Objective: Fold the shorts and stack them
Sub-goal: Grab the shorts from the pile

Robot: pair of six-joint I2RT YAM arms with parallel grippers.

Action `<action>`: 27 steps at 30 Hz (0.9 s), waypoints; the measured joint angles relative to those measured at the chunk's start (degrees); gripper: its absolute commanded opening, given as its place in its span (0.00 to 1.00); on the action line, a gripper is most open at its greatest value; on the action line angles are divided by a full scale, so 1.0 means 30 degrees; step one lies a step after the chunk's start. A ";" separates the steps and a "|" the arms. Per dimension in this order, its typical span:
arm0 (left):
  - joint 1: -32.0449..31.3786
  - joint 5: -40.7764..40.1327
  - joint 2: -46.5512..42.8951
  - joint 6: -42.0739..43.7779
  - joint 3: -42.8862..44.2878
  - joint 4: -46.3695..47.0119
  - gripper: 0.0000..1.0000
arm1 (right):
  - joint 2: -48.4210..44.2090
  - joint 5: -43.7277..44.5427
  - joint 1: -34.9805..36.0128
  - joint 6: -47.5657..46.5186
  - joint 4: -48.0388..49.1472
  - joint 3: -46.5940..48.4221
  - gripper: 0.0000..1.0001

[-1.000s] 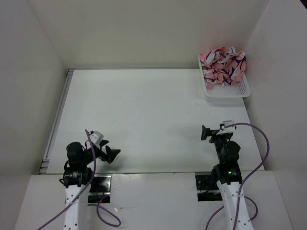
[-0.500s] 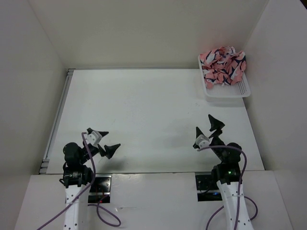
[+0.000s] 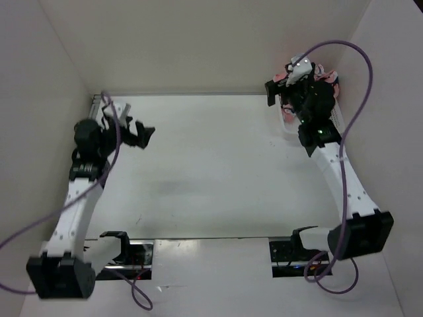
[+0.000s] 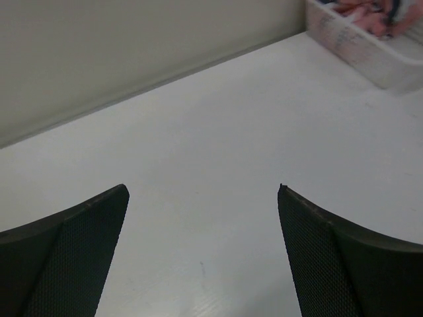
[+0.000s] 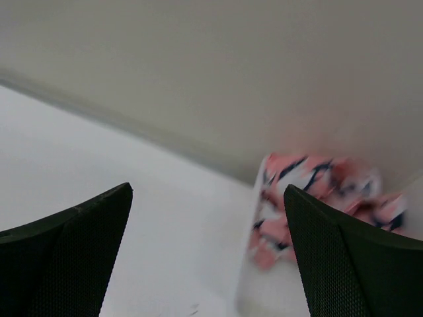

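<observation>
Two grippers: both raised over the table (image 3: pixel 211 165).
Left gripper (image 4: pixel 203 191): jaws spread wide, holding nothing; well left of the basket (image 4: pixel 360 53), facing it.
Right gripper (image 5: pixel 208 190): jaws wide apart, empty; in the air near the basket's left side.
Shorts (image 5: pixel 310 198): crumpled inside the basket, untouched.

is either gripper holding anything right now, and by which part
Nothing is held. The left gripper and right gripper are both open and empty; the shorts lie bunched in the basket, untouched.
</observation>
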 measured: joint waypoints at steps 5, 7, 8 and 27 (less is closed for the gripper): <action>-0.0080 -0.2892 0.8531 0.0007 0.6659 -0.1836 1.00 | 0.5326 0.2834 0.0022 0.4881 -0.2244 0.1661 0.97; -0.0204 -0.3322 0.9588 0.0007 0.6637 -0.3242 1.00 | 0.7410 0.4197 -0.0117 0.6776 -0.2339 0.2907 0.96; -0.0328 -0.3512 1.0032 0.0007 0.6652 -0.3723 1.00 | 0.8291 0.4954 -0.0233 0.7599 -0.2324 0.3592 0.96; -0.1042 -0.3985 1.5999 0.0007 1.1380 -0.5778 1.00 | 2.0436 1.5569 -0.1690 1.3668 -0.2958 1.5832 0.81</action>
